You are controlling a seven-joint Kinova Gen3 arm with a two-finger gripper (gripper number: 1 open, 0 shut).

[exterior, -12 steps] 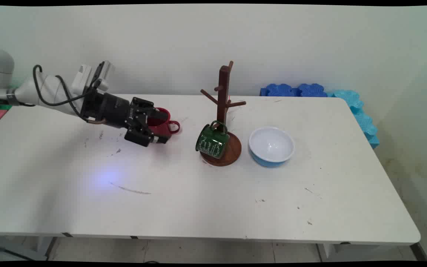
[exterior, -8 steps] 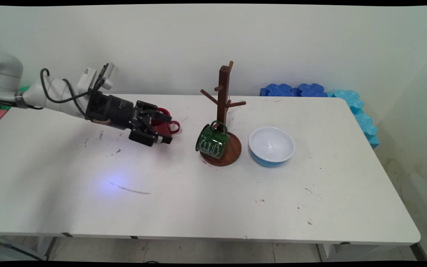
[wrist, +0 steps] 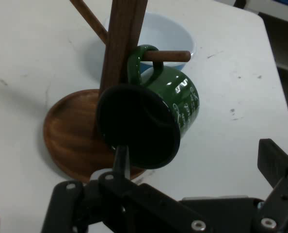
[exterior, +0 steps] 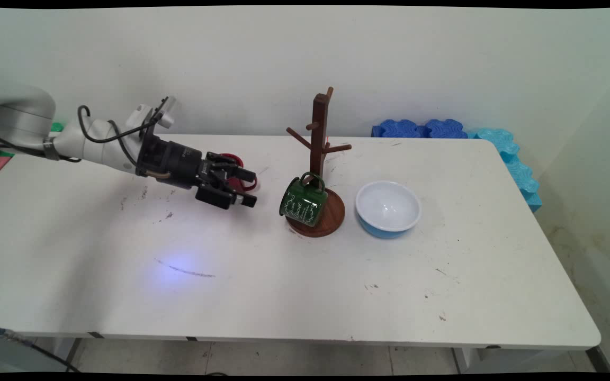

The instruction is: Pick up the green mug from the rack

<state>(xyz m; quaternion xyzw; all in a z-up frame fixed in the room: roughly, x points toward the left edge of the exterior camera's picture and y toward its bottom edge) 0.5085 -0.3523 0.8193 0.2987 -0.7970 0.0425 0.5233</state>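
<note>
Gripper (exterior: 249, 188) wide open, nothing between the fingers, hanging low over the table (exterior: 284, 286) on the arm's side of the mug tree (exterior: 320, 137). Sits right in front of a red mug (exterior: 241, 183), which stands upright on the table and is half hidden behind the fingers. Can't tell whether touching or just beside. From the hand camera, looking straight at a green mug (wrist: 170, 109) hung by its handle on the tree's low peg, tilted, dark mouth facing the hand, body above the round wooden base. Only a short gap of bare table between fingertips and that green mug. Blue-and-white bowl (exterior: 388, 207) just past the tree's base on the side away from the gripper, close but apart. Blue foam blocks (exterior: 421, 128) off the table's far edge beyond the tree. Loads of open tabletop on the near side of the tree, right out to the front edge.
</note>
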